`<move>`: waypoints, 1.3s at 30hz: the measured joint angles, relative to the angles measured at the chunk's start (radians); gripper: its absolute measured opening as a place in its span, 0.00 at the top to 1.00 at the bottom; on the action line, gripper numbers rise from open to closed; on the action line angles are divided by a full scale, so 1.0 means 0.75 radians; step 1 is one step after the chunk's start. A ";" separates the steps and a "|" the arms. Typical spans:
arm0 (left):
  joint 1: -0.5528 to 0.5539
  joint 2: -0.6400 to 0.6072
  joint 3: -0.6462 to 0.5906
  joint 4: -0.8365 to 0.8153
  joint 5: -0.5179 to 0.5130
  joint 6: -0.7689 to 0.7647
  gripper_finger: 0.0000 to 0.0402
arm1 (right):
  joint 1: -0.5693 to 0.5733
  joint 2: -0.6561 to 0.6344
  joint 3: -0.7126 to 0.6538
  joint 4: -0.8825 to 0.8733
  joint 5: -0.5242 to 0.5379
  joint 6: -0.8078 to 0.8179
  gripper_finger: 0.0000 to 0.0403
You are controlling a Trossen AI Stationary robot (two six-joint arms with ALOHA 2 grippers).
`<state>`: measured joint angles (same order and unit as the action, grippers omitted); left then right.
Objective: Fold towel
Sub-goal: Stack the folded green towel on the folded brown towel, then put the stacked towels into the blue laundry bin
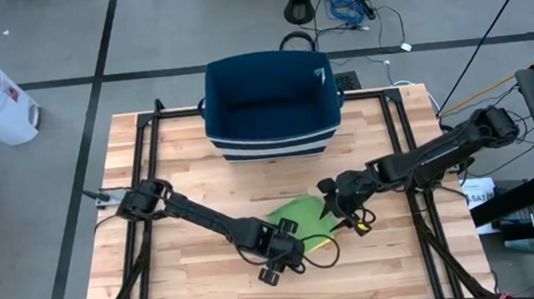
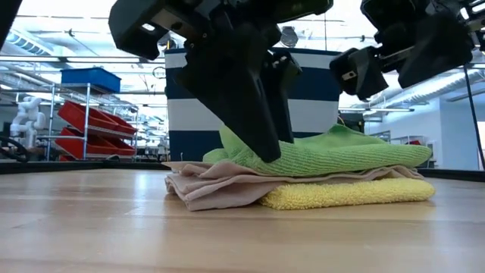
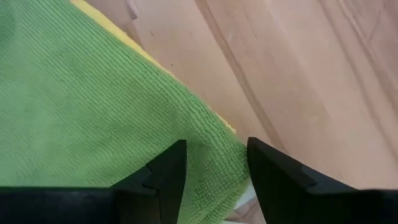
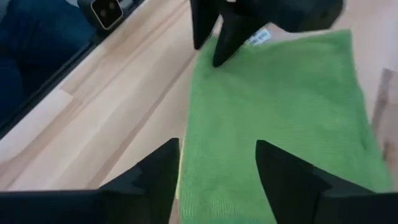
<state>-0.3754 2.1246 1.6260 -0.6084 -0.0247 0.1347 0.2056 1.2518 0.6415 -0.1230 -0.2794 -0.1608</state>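
From above, the green towel (image 1: 298, 215) lies folded on the table (image 1: 180, 266), in front of the blue bin (image 1: 271, 105). The left gripper (image 1: 287, 251) sits at the towel's near corner; the right gripper (image 1: 341, 201) sits at its right edge.

At table height, the green towel (image 2: 333, 155) tops a stack: a beige cloth (image 2: 220, 188) under it, and a yellow towel (image 2: 348, 193) at the bottom. One dark finger (image 2: 254, 114) presses down onto the green towel; probably the left arm's, though this view alone does not settle it. The other gripper (image 2: 402, 53) hangs above the stack, clear of it.

The left wrist view shows the left gripper (image 3: 216, 168) with fingers (image 3: 168, 174) apart over the towel's edge, gripping nothing; a yellow rim (image 3: 155, 62) peeks out beside the green.

The right wrist view shows the right gripper (image 4: 217, 171) spread wide above the green towel (image 4: 280, 106), empty, with the left arm's fingers (image 4: 230, 34) at the far corner.
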 joint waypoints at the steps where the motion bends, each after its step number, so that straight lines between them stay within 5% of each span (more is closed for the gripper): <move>1: -0.003 0.000 0.000 0.001 -0.015 0.006 0.57 | 0.008 0.017 0.000 0.021 0.000 0.000 0.48; 10: -0.022 0.000 0.000 0.076 -0.058 0.006 0.57 | 0.097 0.208 0.001 0.145 0.001 0.002 0.33; 18: -0.060 0.009 0.001 0.157 -0.268 0.008 0.57 | 0.216 0.360 0.001 0.220 0.200 -0.123 0.34; 28: -0.079 0.031 0.001 0.190 -0.317 0.002 0.57 | 0.322 0.383 0.001 0.230 0.471 -0.185 0.35; 39: -0.084 0.099 0.001 0.279 -0.477 -0.002 0.57 | 0.348 0.392 0.001 0.224 0.551 -0.189 0.35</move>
<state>-0.4386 2.1987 1.6268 -0.3991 -0.3827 0.1331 0.4669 1.5458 0.6418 0.0451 0.1339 -0.3026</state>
